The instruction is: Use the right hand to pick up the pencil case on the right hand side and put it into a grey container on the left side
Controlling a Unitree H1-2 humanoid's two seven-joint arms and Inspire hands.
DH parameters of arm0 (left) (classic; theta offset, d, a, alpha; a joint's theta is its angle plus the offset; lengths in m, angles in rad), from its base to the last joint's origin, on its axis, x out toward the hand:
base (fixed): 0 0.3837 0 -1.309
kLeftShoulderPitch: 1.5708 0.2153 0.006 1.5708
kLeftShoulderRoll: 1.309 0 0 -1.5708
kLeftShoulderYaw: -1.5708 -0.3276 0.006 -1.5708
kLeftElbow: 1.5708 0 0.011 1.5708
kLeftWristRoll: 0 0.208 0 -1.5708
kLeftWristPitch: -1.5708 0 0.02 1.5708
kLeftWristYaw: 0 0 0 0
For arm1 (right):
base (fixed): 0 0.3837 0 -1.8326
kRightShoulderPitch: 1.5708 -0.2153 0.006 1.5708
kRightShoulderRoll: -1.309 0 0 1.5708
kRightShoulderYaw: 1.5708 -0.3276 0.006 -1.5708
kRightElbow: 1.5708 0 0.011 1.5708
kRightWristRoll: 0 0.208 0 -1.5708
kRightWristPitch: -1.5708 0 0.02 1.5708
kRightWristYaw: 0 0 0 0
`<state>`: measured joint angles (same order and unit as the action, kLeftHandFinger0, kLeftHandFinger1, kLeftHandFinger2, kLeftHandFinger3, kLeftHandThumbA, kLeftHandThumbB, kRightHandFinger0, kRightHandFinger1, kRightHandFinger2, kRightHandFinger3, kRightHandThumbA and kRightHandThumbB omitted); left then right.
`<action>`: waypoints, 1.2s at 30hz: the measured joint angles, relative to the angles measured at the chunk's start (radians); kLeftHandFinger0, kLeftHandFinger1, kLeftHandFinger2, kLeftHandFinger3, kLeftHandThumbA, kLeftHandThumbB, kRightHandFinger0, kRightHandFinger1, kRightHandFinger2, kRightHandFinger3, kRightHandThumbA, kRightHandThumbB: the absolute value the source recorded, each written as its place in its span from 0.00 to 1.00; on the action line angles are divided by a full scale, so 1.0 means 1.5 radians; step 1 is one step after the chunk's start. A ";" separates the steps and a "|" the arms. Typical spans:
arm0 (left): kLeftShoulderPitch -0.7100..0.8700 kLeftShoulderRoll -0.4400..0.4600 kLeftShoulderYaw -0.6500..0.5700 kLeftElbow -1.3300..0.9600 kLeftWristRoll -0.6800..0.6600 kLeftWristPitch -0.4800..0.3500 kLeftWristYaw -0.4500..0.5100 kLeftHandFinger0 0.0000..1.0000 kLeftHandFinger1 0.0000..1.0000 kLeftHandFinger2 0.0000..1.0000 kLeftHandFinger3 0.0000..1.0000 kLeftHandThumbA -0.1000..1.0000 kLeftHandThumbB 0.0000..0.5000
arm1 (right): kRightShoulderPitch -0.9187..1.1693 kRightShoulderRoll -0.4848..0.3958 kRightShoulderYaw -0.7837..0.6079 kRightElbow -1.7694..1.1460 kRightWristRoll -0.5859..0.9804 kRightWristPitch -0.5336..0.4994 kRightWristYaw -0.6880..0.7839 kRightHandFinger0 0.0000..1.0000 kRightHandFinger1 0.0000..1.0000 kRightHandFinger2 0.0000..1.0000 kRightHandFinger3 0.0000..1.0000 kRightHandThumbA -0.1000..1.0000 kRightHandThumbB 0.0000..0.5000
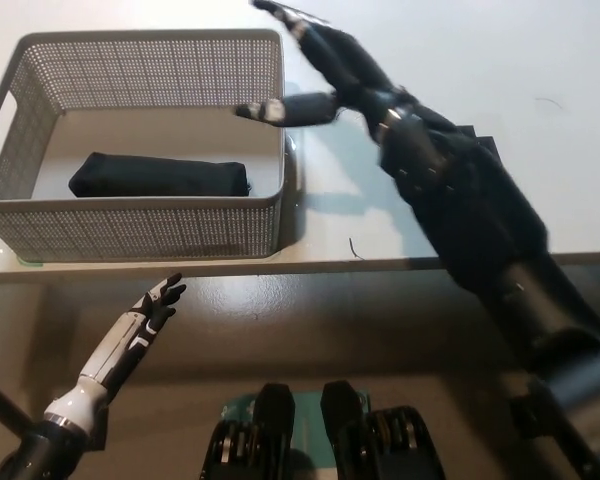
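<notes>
A black pencil case (160, 177) lies flat inside the grey mesh container (140, 228) at the left of the white table. My black right hand (325, 70) hovers open above the container's right rim, fingers spread, holding nothing and apart from the pencil case. My white left hand (145, 318) rests low at the lower left, below the table edge, fingers extended and apart.
The white table's front edge (380, 264) runs across the middle of the picture. A black square mat is mostly hidden under my right forearm (460, 190). A thin dark thread (355, 250) lies near the front edge.
</notes>
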<state>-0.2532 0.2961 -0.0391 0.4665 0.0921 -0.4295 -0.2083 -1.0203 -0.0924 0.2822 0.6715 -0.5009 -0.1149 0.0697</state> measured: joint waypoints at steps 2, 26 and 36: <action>0.001 0.000 0.000 0.000 0.001 0.000 0.000 1.00 1.00 1.00 1.00 1.00 0.85 | 0.031 -0.017 -0.012 -0.034 0.007 0.005 0.005 1.00 1.00 1.00 1.00 1.00 0.99; 0.019 0.000 0.000 0.014 0.007 0.000 0.000 1.00 1.00 1.00 1.00 1.00 0.84 | 0.395 -0.068 -0.172 -0.365 0.205 0.042 0.054 1.00 1.00 1.00 1.00 1.00 0.97; 0.019 0.000 0.002 0.026 0.009 0.000 0.001 1.00 1.00 1.00 1.00 1.00 0.90 | 0.566 -0.052 -0.193 -0.369 0.300 0.033 0.076 1.00 1.00 1.00 1.00 1.00 0.91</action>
<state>-0.2246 0.2959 -0.0358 0.5061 0.1054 -0.4297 -0.2068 -0.1715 -0.1708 -0.0079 0.1178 -0.0515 -0.0650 0.1833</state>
